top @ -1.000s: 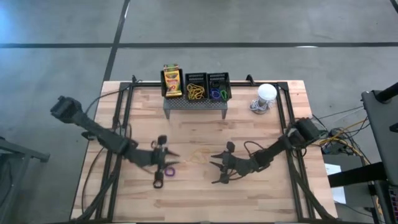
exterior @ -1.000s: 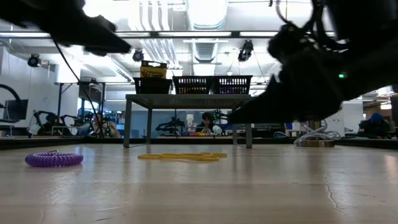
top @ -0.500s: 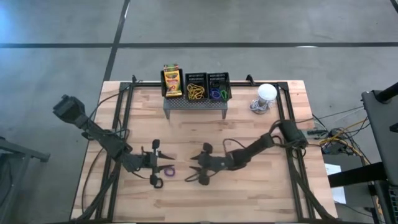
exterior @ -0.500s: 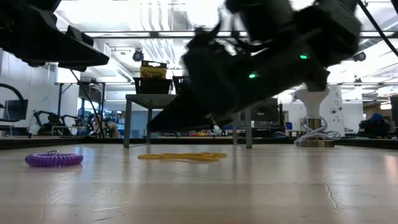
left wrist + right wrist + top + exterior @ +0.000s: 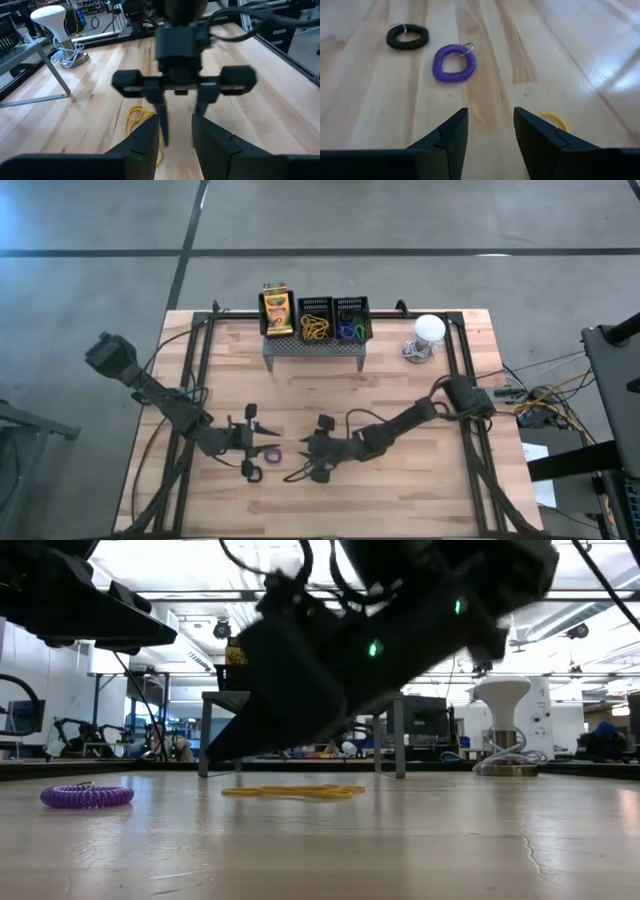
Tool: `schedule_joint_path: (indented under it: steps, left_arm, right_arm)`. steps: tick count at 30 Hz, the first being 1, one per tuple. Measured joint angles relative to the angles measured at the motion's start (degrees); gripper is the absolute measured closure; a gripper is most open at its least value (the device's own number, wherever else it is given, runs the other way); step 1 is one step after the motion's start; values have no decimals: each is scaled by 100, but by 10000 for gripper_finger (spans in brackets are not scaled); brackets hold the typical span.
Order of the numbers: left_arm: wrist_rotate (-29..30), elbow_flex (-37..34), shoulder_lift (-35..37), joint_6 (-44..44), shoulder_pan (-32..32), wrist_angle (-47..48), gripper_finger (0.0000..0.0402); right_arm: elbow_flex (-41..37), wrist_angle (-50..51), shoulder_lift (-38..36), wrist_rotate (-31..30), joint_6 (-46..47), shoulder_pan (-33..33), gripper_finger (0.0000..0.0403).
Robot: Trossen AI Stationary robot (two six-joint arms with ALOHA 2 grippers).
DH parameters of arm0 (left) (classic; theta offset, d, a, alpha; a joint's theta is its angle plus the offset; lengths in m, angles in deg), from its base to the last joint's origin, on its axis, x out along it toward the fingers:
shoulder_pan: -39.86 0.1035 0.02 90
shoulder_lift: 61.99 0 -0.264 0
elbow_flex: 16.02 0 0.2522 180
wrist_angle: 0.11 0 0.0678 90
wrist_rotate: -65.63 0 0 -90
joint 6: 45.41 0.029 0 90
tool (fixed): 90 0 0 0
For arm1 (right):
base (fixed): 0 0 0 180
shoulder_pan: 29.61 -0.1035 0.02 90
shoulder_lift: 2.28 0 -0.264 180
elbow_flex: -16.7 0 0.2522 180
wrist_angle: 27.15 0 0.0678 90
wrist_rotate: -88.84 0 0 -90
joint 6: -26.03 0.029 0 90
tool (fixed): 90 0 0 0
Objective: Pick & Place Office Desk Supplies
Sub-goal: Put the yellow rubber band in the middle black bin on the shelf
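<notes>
A purple coil loop (image 5: 454, 61) and a black coil loop (image 5: 408, 36) lie flat on the wooden table (image 5: 400, 500), between my two grippers. My right gripper (image 5: 490, 137) points at them from the table's right side, open and holding nothing. A yellow loop (image 5: 551, 119) lies flat beside its finger. My left gripper (image 5: 176, 145) faces it from the left, also open, well above the table with nothing between its fingers. At the far edge, a crayon box (image 5: 276, 310) and two black mesh bins (image 5: 315, 320) (image 5: 351, 320) holding loops stand on a grey stand (image 5: 315, 348).
A white ball-like object with a cable (image 5: 427, 332) sits at the far right. Black rails run along the table's left and right sides (image 5: 470, 450). Bare wood lies along the near edge. People and benches show in the room beyond the table in the low view.
My right gripper has travelled toward the table's left edge, from right of centre to just beside the purple loop, and now stands over the yellow loop. My left gripper has drawn back a little toward the left and sunk slightly. The loops have stayed in place.
</notes>
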Motion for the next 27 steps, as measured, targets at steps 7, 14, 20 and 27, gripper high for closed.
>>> schedule_joint_path:
  steps: [7, 14, 20, 27]
  left_arm:
    - [-1, -51, 0, -46, 0, 159, 284]
    - [-2, -260, -1, -172, 2, -30, 284]
    - [6, -278, -4, -243, 2, -52, 284]
    - [18, -280, -4, -243, 7, -53, 284]
  right_arm:
    - [-184, -106, -23, -1, 535, 207, 252]
    - [-290, 457, -34, 4, 969, 321, 251]
    - [-66, 1490, -188, -41, 1310, 322, 279]
    - [212, 2189, -235, -69, 1287, 233, 364]
